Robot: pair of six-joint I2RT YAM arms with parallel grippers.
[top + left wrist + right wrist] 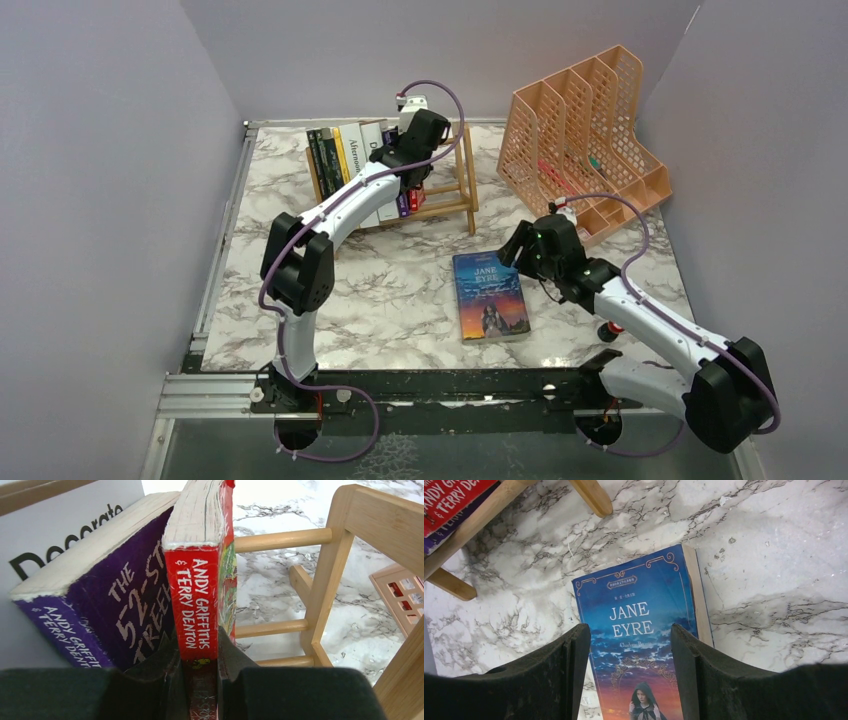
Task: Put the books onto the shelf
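At far light-wood dowel shelf (466, 186), clamps red paperback (192, 600) in left gripper (198, 653) beside purple paperback (115, 611); hovers right gripper (629, 636), jaws wide and empty, over blue Jane Eyre paperback (639, 590).

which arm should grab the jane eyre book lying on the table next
Right. The right end effector is open and pointed at the blue book, flat on the table beside it. The left end effector is shut on a red book at the shelf.
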